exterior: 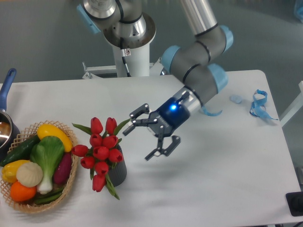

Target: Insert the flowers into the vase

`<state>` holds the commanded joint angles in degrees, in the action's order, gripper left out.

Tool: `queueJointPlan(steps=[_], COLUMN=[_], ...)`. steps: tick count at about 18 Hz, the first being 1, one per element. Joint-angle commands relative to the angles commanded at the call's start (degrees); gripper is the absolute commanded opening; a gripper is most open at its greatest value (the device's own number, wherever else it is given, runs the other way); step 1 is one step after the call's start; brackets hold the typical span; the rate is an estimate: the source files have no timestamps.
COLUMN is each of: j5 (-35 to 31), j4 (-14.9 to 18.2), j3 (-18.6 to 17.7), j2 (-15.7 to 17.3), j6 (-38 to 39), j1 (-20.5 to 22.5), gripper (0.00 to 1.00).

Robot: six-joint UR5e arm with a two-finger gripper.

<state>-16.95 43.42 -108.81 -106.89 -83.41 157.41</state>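
The gripper (145, 134) was seen with its two black fingers spread wide, nothing held between them, hanging just right of the flowers (100, 152) and apart from them. A blue light was lit on its wrist. The flowers were set in the vase (119, 172), red heads bunched above the rim, one bloom and a leaf drooping over its front. The vase stood on a white table (213, 189), just beside a wicker basket (71, 180) of vegetables. A blue-handled pot (5, 92) was cut off at the left edge. Blue ribbon (258, 105) lay far right. A grey floor was seen behind. No writing could be read.
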Motion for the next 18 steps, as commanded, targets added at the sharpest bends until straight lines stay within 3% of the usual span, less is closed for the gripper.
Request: queueJointPlan(steps=[2, 7, 12, 14, 18], j5=[-4.8, -23.9, -51.1, -56.8, -60.9], j4=[0.0, 0.0, 0.4, 1.4, 6.2], j3=[0.8, 4.0, 6.9, 7.0, 7.6], j2=[2.5, 6.9, 11.3, 12.7, 14.6], j6=[-0.4, -1.2, -4.4, -9.1, -15.2], j1=[1.8, 6.2, 7.5, 7.4, 7.7], gripper=[1.0, 1.0, 1.0, 1.0, 1.0])
